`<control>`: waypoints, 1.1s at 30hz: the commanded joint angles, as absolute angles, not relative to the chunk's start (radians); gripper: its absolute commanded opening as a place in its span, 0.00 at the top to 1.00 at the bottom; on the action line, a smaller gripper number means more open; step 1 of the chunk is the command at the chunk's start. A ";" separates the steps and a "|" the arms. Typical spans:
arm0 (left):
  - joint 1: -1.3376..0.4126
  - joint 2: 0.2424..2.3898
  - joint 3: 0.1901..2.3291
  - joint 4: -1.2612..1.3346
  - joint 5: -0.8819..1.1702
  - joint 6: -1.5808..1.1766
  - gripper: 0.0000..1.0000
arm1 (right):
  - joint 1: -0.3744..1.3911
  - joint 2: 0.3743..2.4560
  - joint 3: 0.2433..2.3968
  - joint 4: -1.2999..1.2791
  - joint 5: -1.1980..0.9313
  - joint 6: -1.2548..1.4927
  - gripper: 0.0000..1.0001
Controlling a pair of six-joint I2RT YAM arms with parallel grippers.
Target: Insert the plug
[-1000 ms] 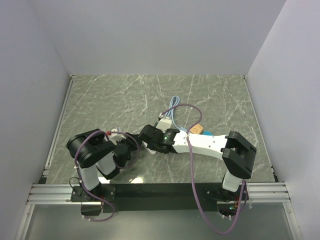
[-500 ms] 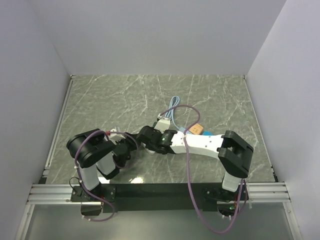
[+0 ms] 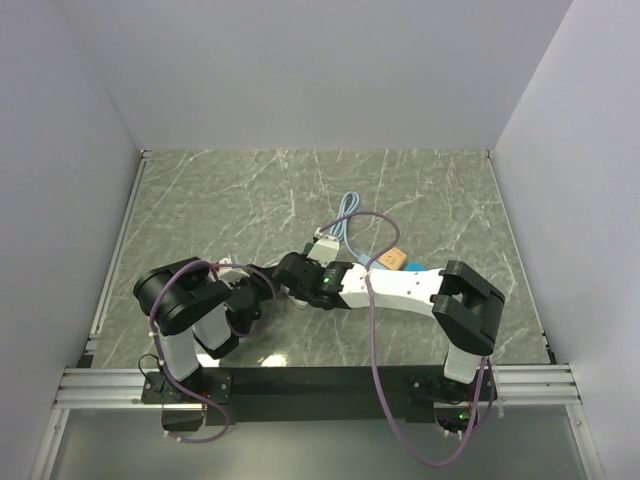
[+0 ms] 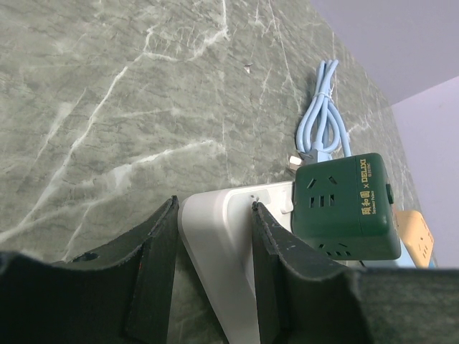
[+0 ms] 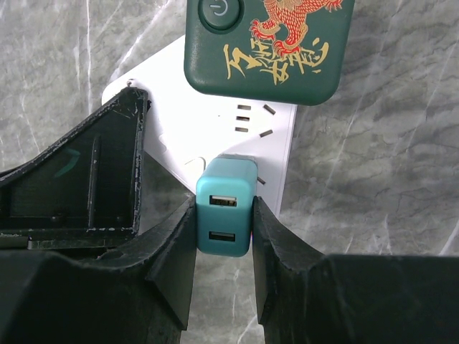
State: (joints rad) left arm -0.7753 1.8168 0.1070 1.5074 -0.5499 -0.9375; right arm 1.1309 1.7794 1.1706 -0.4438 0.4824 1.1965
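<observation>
A white power strip [image 5: 208, 136] lies on the marble table; it also shows in the left wrist view [image 4: 229, 244]. A dark green cube adapter [image 5: 269, 46] sits plugged on it [image 4: 348, 208]. My right gripper [image 5: 224, 215] is shut on a teal USB charger plug [image 5: 226, 208], held against the strip's face next to its free sockets. My left gripper [image 4: 214, 251] is shut on the strip's near end, fingers on both sides. In the top view the two grippers meet at the strip [image 3: 300, 290].
A coiled light-blue cable [image 4: 323, 115] lies beyond the strip; it also shows in the top view [image 3: 345, 215]. An orange block [image 3: 392, 259] and a blue object lie beside the right arm. Purple cables loop over both arms.
The right arm has shifted slightly left, bringing the teal plug closer onto the strip. The left arm has not moved.
</observation>
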 commanded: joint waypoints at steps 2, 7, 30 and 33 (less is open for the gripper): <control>-0.805 1.852 0.086 1.608 -0.397 -0.842 1.00 | 1.154 1.887 1.101 -0.397 0.322 1.204 1.00; -0.804 1.792 0.103 1.520 -0.377 -0.838 0.85 | 1.135 1.829 1.127 -0.434 0.371 1.140 0.95; -0.804 1.383 0.097 1.089 -0.505 -0.819 0.01 | 1.066 1.334 0.813 -0.273 0.540 0.922 0.20; -0.804 1.269 0.109 0.929 -0.555 -0.827 0.01 | 1.058 1.203 0.727 -0.227 0.558 0.859 0.14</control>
